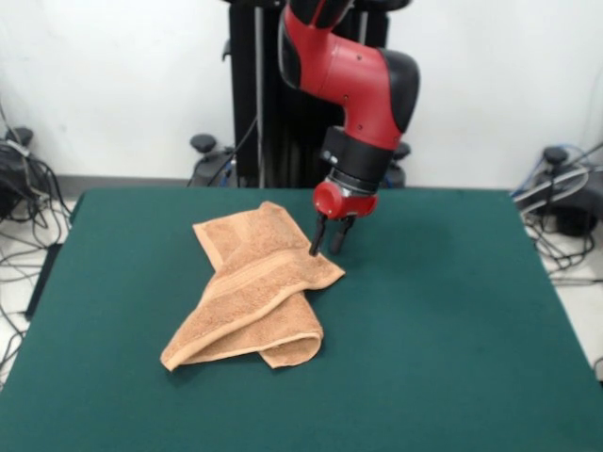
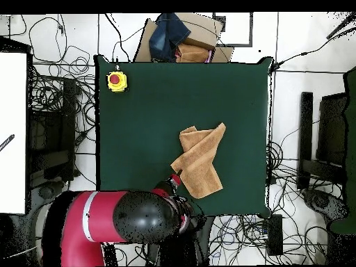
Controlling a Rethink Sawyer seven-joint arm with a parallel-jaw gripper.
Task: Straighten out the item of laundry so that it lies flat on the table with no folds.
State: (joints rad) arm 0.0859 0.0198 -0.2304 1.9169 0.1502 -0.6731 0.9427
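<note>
Green table (image 1: 452, 320) front view: folded towel (image 1: 252, 287) lies mid-table, gripper (image 1: 328, 240) just beside its edge, 2 fingers slightly spread, holding nothing; overhead, towel (image 2: 201, 158) sits beyond gripper (image 2: 175, 180); pinching doubled layers risks dragging folds along.

The light orange-tan terry-cloth towel (image 2: 201, 159) lies crumpled on the dark green felt-covered table (image 2: 139, 132), folded over itself, one corner poking toward the top right. The red and black robot arm (image 2: 118, 226) reaches in from the bottom edge, its gripper (image 2: 175, 179) right at the towel's lower left corner. A yellow box with a red button (image 2: 117, 81) sits well apart, top left.
</note>
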